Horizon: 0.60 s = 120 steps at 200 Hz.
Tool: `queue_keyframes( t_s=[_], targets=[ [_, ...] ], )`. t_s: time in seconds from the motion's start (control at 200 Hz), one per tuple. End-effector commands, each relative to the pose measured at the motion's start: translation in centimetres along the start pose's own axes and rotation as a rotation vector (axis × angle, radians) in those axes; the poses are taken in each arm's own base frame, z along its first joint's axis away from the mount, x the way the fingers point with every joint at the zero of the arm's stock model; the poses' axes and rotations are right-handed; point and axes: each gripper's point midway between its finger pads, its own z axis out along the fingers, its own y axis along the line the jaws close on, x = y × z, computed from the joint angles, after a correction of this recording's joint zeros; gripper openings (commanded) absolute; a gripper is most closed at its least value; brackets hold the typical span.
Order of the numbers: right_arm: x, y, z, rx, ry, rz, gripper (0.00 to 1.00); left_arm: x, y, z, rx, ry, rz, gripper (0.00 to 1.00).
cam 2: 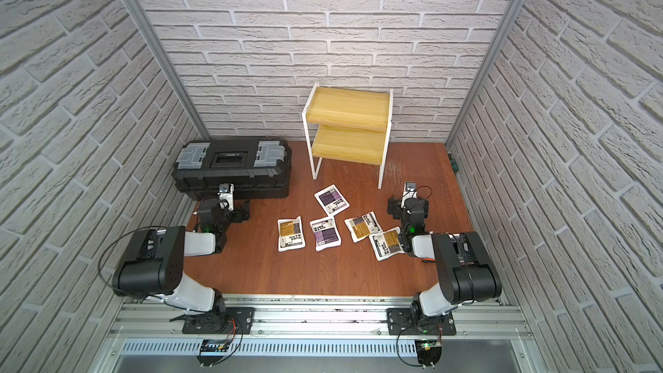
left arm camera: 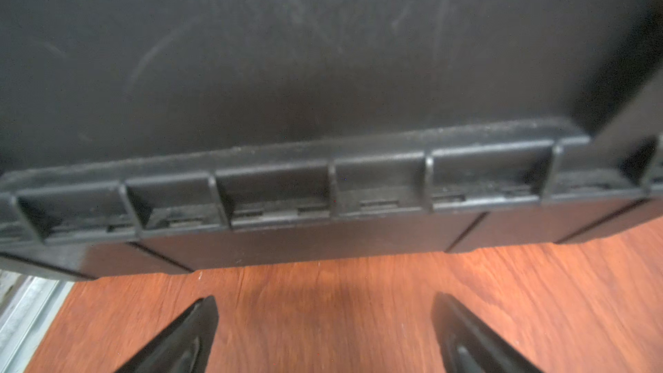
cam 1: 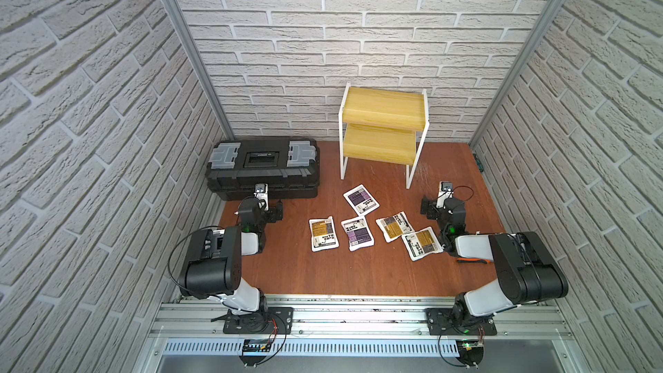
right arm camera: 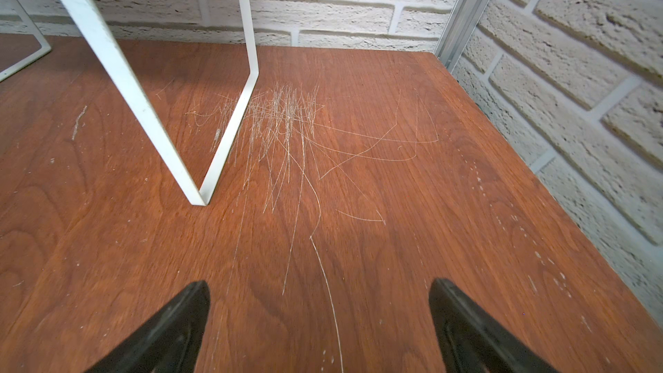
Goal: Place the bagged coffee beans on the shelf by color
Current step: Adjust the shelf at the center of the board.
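Pouches of bagged coffee beans (cam 2: 325,233), five flat white pillows with black print, all lying on the red-brown wooden bench (cam 1: 323,274) in front of the small two-tier shelf (cam 1: 380,143) of thin white metal frame and yellow wooden boards, around mid-frame in both top views. At the left of the group, first orange-labelled pouch (cam 1: 323,233) just beside first purple-labelled pouch (cam 1: 357,234). Above those two, nearer the shelf, second purple-labelled pouch (cam 1: 361,199), turned at an angle. At the right, second orange-labelled pouch (cam 1: 394,226) and third orange-labelled pouch (cam 1: 421,243), corners meeting; touching or overlapping, impossible to tell. Shelf upright against the white brick-pattern back wall, right of centre. To its left, black plastic toolbox with grey latches (cam 1: 263,166), lid down. Spread wide and gripping nothing, left end effector (left arm camera: 323,303) low over the bench, facing the toolbox's side and close to it. Likewise wide apart and empty, right end effector (right arm camera: 319,288) over a scratched patch of bench near the shelf's white front leg (right arm camera: 143,109).
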Motion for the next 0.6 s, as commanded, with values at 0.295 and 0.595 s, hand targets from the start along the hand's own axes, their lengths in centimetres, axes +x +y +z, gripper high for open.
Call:
queue_keyframes(
  t_s=[0.295, 0.595],
  targets=[
    [-3.3, -2.9, -1.6, 0.152, 0.132, 0.104, 0.99, -5.4, 0.9, -1.5, -0.031, 0.028, -0.011, 0.99],
    [-0.2, -0.8, -4.4, 0.105, 0.526, 0.364, 0.99, -8.9, -3.9, -8.1, 0.006, 0.037, -0.044, 0.98]
  ],
)
